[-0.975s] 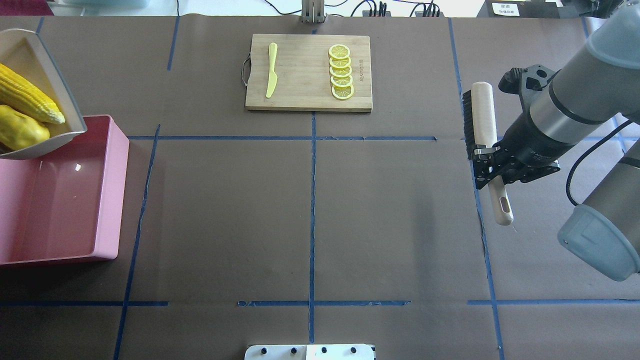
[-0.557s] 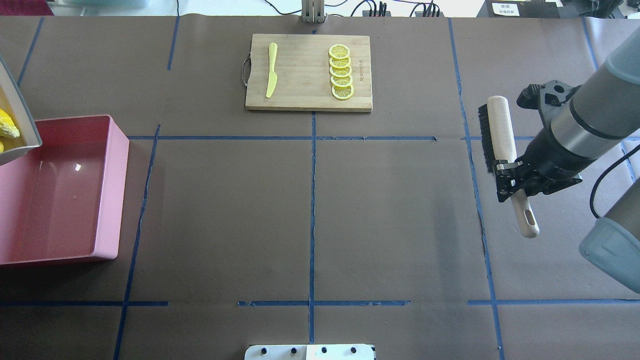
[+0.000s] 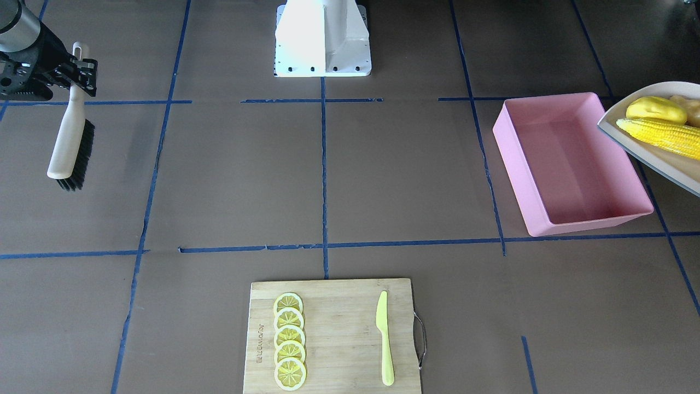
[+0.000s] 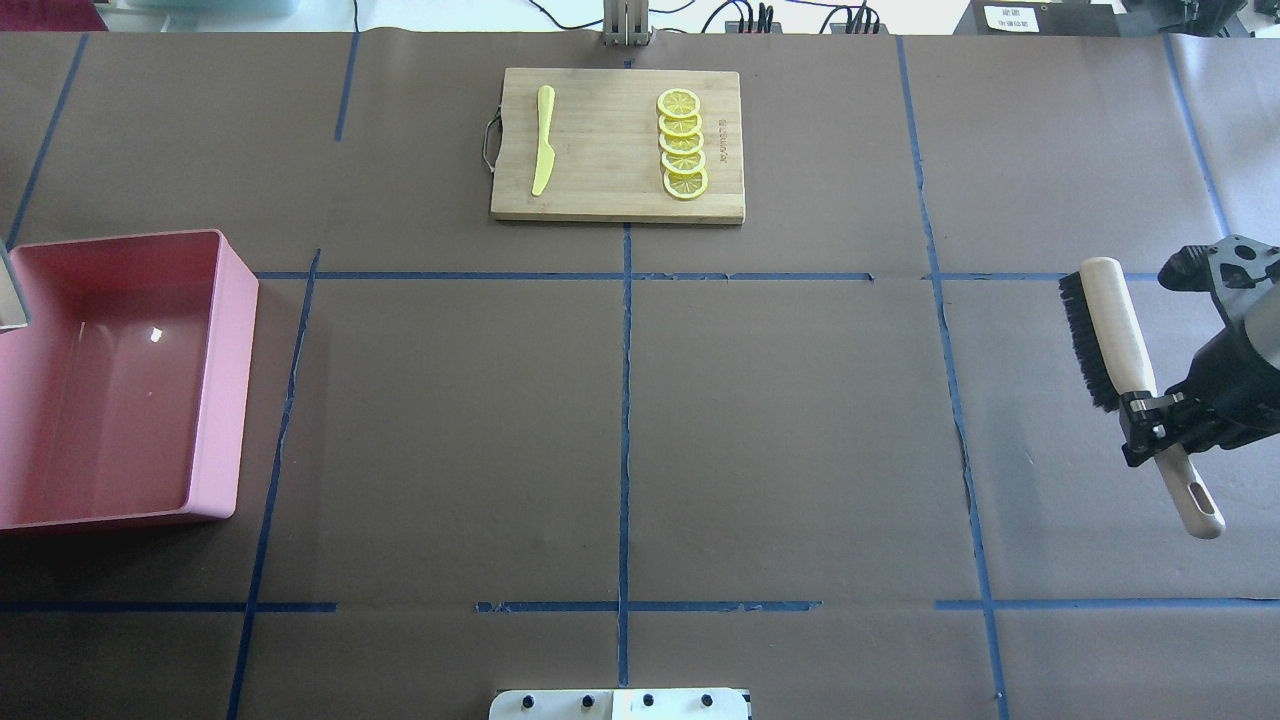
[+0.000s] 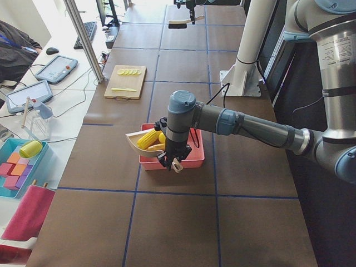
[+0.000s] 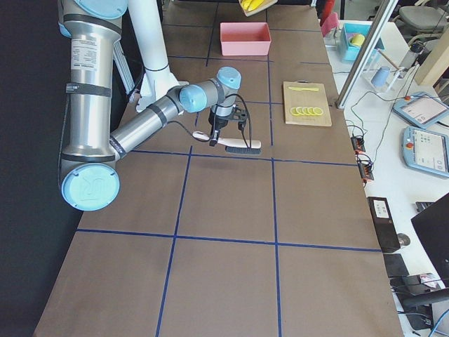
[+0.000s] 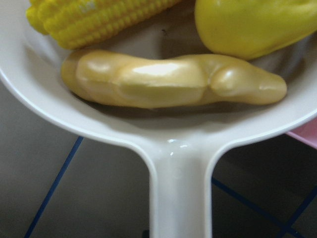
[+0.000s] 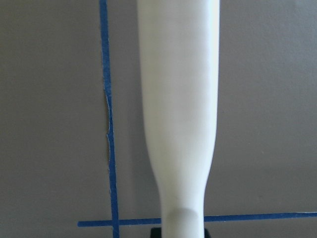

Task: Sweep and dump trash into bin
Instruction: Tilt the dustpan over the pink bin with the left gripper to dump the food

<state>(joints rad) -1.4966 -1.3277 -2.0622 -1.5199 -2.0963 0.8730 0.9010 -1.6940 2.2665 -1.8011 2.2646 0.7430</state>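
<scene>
The corn cob, yellow lump and ginger root, three pieces in all, lie in the one dustpan. It is held in the air at the right edge of the front view, just beyond the single pink bin, which holds nothing. In the overhead view the pan has slid out past the left edge within the last second, so the dump, I judge, is yet to come. The left gripper is clamped on the pan's handle. The right gripper, clamped on the one brush, has drifted toward the lower right. There is one board, with five lemon slices and one knife.
</scene>
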